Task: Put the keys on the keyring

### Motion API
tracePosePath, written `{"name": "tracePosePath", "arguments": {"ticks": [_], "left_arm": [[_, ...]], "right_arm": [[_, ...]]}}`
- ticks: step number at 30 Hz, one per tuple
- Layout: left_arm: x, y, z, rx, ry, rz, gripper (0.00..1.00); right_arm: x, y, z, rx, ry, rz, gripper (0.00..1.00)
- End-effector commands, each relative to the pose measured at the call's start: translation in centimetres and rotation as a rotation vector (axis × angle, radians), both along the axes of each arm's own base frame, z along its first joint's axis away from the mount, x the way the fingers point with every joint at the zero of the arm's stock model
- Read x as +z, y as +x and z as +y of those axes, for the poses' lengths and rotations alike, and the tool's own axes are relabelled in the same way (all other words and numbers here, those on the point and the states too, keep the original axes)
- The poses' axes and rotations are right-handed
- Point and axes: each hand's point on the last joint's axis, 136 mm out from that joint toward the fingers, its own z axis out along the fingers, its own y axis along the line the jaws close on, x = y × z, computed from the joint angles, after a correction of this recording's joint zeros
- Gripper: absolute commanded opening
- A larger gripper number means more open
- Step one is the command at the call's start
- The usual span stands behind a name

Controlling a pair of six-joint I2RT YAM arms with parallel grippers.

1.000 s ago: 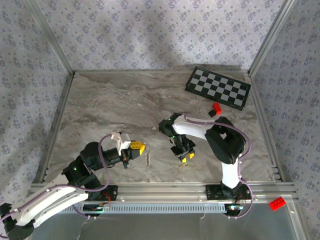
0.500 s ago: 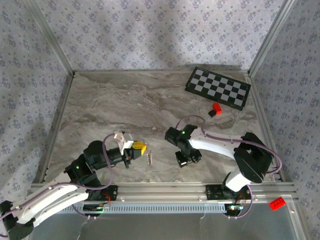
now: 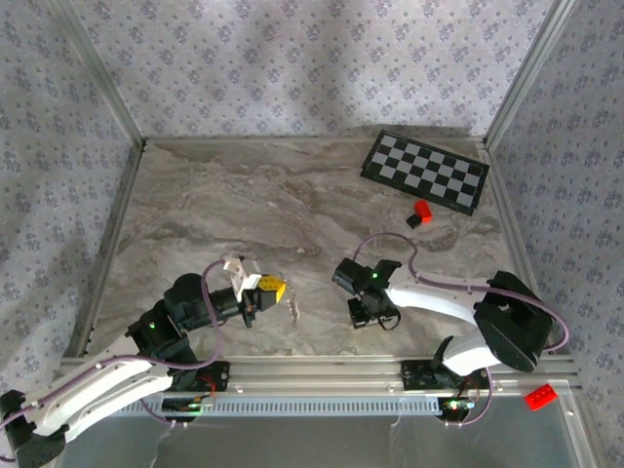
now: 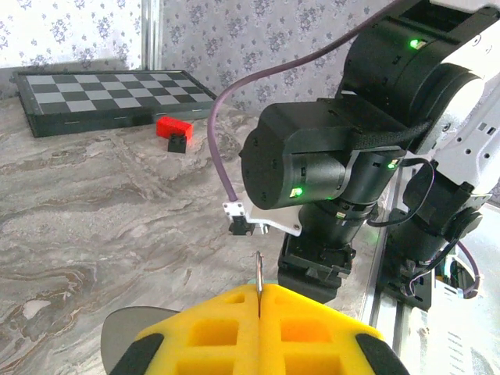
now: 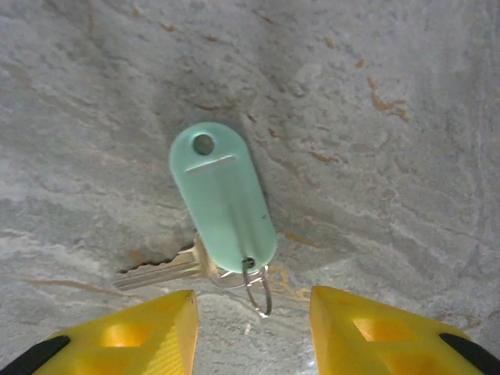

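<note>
Hovering right gripper (image 5: 254, 328), fingers apart, over mint-tagged key (image 5: 223, 199) at 12 o'clock, we ready pickup; left gripper (image 4: 258, 301) pinches, we think, keyring (image 4: 257, 271) upright for threading.

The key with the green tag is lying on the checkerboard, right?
Not quite. The key with the green tag is lying on the marble table, not on the checkerboard. The right wrist view shows it resting on bare marble.
</note>
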Motion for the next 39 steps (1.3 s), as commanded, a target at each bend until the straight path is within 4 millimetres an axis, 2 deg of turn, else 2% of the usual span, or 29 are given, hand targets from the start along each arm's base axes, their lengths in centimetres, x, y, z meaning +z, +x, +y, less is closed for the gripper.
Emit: {"name": "tracePosePath", "arguments": {"ticks": [1, 9, 25, 30, 39], "left_arm": [[2.7, 0.0, 0.0, -0.006, -0.06, -0.035, 0.0], [2.6, 0.0, -0.1, -0.008, -0.057, -0.035, 0.0], [2.3, -0.1, 0.1, -0.005, -0.06, -0.028, 0.0], [2.0, 0.0, -0.1, -0.004, -0.052, -0.02, 0.0], [2.4, -0.1, -0.1, -0.008, -0.057, -0.027, 0.0]], "right_arm": [[-0.2, 0.1, -0.8, -0.048, -0.004, -0.041, 0.42], [-0.3, 0.0, -1.4, -0.048, 0.036, -0.091, 0.36], [-0.3, 0.3, -0.9, -0.01, 0.068, -0.159, 0.25], [0.0, 0.7, 0.2, 0.01, 0.106, -0.208, 0.21], [0.2, 0.6, -0.2, 0.011, 0.085, -0.213, 0.16]]}}
